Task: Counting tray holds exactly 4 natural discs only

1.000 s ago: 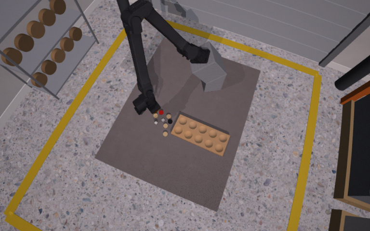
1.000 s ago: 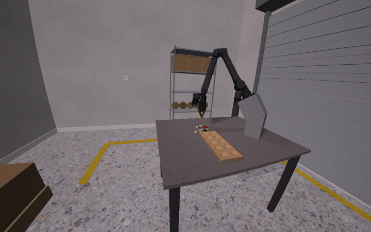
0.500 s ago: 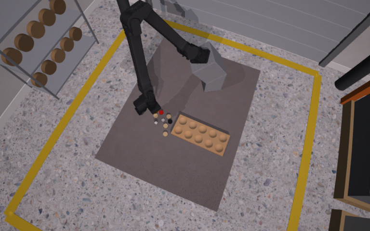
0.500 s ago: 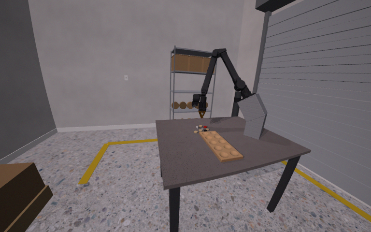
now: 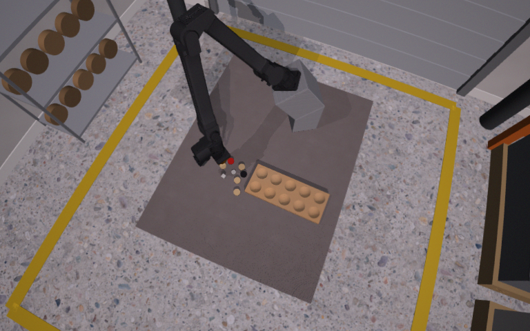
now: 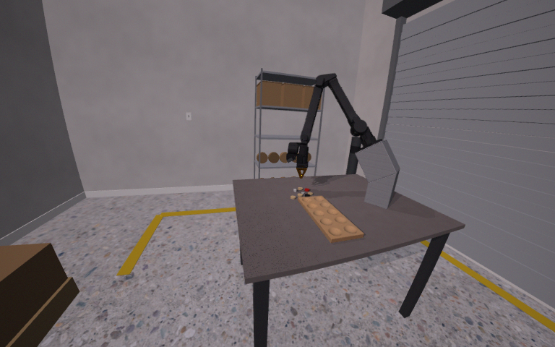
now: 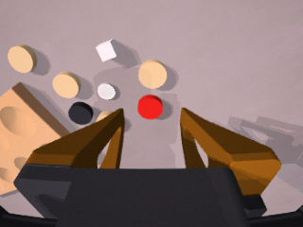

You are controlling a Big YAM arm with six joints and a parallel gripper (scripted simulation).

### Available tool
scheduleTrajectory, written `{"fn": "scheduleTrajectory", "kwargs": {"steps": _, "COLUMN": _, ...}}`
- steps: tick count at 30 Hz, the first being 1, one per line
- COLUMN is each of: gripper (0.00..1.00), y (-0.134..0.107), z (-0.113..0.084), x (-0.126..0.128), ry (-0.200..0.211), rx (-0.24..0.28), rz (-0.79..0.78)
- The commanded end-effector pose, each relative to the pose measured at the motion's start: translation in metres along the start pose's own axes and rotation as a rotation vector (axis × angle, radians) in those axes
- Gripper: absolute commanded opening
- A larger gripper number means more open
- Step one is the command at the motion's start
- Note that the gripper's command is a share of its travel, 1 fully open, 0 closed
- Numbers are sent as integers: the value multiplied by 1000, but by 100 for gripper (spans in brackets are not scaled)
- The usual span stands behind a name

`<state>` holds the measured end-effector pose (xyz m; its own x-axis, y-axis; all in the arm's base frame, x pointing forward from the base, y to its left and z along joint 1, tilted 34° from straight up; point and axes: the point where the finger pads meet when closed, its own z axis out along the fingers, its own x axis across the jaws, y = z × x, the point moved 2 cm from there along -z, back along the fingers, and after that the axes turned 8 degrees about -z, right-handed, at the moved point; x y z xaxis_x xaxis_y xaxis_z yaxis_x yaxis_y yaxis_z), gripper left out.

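With its paired tan fingers parted around nothing, the gripper hangs above the speckled brown tabletop, near a smooth red disc. Pale natural discs lie scattered just beside one short end of the wood-toned counting tray, a flat rectangular block with two rows of rounded pockets, its long axis slanting from the disc cluster down rightward in the top view.
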<state>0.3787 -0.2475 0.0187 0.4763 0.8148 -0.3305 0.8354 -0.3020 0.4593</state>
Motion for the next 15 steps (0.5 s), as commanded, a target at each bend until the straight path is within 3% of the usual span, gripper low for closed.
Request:
{"fn": "scheduleTrajectory", "kwargs": {"steps": 1, "gripper": 45, "y": 10, "z": 6, "x": -6, "ry": -6, "rx": -20, "rz": 3}}
{"fn": "scheduleTrajectory", "kwargs": {"steps": 15, "gripper": 45, "y": 8, "z": 25, "x": -6, "ry": -5, "rx": -17, "rz": 2}}
